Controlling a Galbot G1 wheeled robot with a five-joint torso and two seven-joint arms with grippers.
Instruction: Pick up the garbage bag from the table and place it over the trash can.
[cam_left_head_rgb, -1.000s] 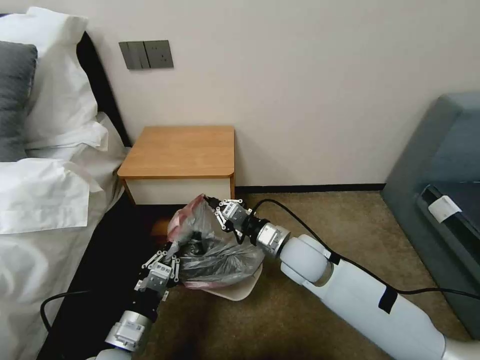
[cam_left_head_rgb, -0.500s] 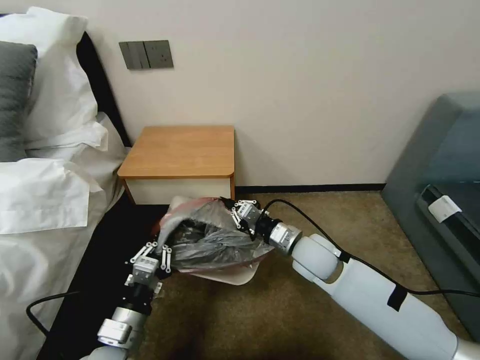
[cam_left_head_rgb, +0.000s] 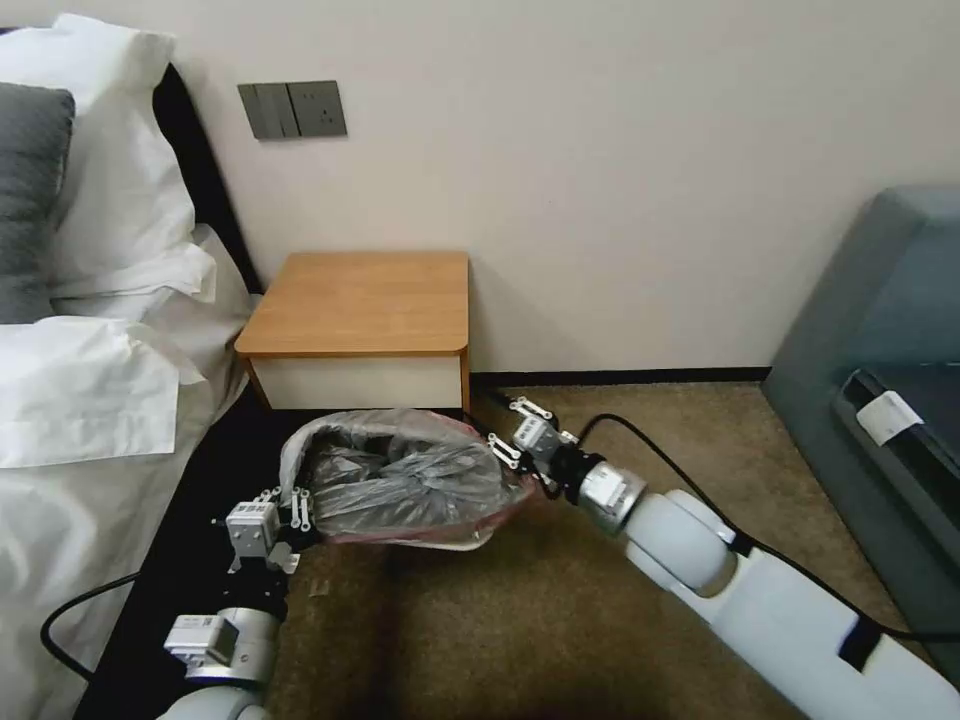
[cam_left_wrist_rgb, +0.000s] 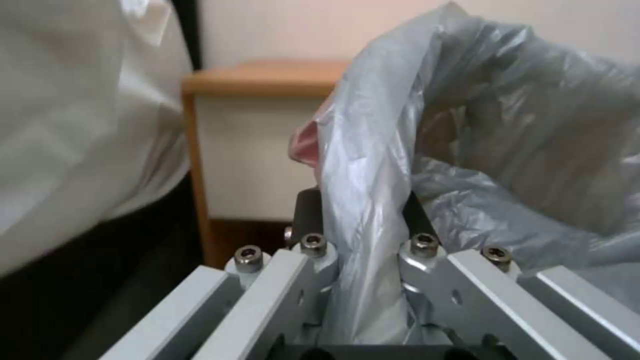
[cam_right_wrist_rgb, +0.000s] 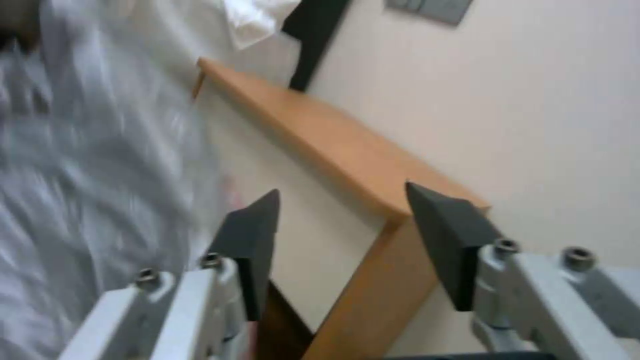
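One garbage bag (cam_left_head_rgb: 405, 480), one table (cam_left_head_rgb: 360, 300) at twelve o'clock, two grippers, left gripper (cam_left_head_rgb: 290, 510) and right gripper (cam_left_head_rgb: 510, 430), two pillows (cam_left_head_rgb: 110, 160), one wall switch plate (cam_left_head_rgb: 292, 109).

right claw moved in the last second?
Yes. The right claw has shifted rightward, from below the table's front edge to past its right corner, fingers open beside the garbage bag.

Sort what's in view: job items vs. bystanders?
Job: garbage bag, spread above the floor; table; left pincer, shut on the bag's edge; right pincer, open at its other end.

Bystanders: bed, pillows, wall switches, grey sofa.
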